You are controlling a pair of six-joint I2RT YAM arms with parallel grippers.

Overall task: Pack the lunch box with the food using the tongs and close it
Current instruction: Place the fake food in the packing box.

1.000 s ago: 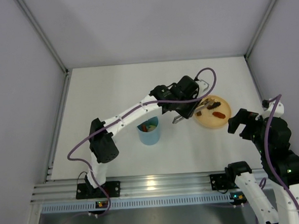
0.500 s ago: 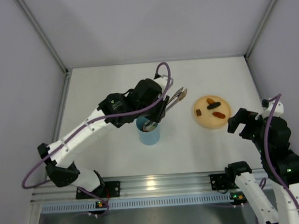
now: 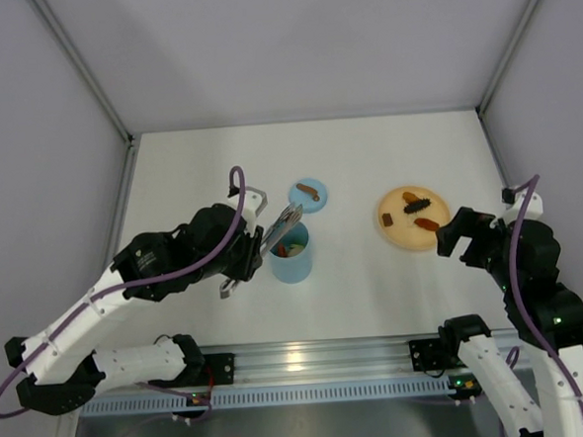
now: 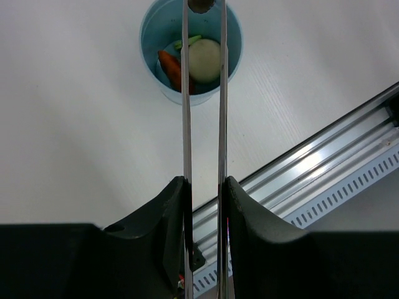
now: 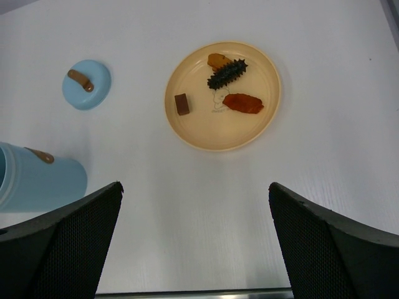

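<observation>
- While the left gripper pinches the tongs nearly shut, the overhead view shows their tips above the mouth of the lunch box, which stands just ahead of that hand. The lid lies off, just behind the tub. The plate sits well apart, nearer the right gripper.
- Left wrist view: the tongs' long axis runs straight from the fingers to the tub. A dark brown piece is held at the tips over the far rim, above an orange-red piece and a round cream-coloured piece. Judged from this, a release so near the rim risks a miss.
- Right wrist view: the right gripper stands wide and empty over bare table. Four pieces of food remain on the plate; nothing obstructs the tub.
</observation>
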